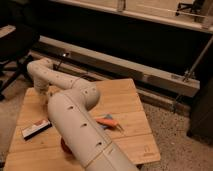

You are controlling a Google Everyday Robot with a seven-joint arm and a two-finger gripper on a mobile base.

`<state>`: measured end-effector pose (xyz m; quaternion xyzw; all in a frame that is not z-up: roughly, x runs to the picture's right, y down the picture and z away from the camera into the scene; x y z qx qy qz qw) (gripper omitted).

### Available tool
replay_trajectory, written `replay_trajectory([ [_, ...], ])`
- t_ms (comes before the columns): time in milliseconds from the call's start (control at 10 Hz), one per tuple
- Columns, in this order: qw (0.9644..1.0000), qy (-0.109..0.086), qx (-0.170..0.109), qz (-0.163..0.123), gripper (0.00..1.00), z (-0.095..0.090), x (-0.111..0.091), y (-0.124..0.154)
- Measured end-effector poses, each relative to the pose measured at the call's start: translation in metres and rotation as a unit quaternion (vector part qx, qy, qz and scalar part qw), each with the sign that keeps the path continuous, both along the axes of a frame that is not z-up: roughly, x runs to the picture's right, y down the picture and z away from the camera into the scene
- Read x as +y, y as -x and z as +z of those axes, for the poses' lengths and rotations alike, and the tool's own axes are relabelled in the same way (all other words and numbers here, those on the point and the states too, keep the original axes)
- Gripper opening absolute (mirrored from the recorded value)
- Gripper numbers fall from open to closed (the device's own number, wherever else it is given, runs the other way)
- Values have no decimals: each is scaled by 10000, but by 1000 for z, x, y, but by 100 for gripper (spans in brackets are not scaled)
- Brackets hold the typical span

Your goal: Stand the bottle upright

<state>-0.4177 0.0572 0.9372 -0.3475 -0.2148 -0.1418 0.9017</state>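
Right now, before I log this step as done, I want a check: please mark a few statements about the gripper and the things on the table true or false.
1. The gripper hangs over the left part of the wooden table. True.
2. The flat black-white-red box lies at the table's right edge. False: it lies near the left front edge.
3. An orange object lies on the table just right of the arm. True.
4. A bottle stands upright in plain view at the table's middle. False: nothing of the kind shows there; the arm covers that part.

cream pincer point(43, 98) far left; black-white-red box point(36, 129)
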Motion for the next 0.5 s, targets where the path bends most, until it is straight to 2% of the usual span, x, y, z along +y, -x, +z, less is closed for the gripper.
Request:
replay_trajectory([
  [500, 10000, 53, -29, -28, 54, 3, 0, 3],
])
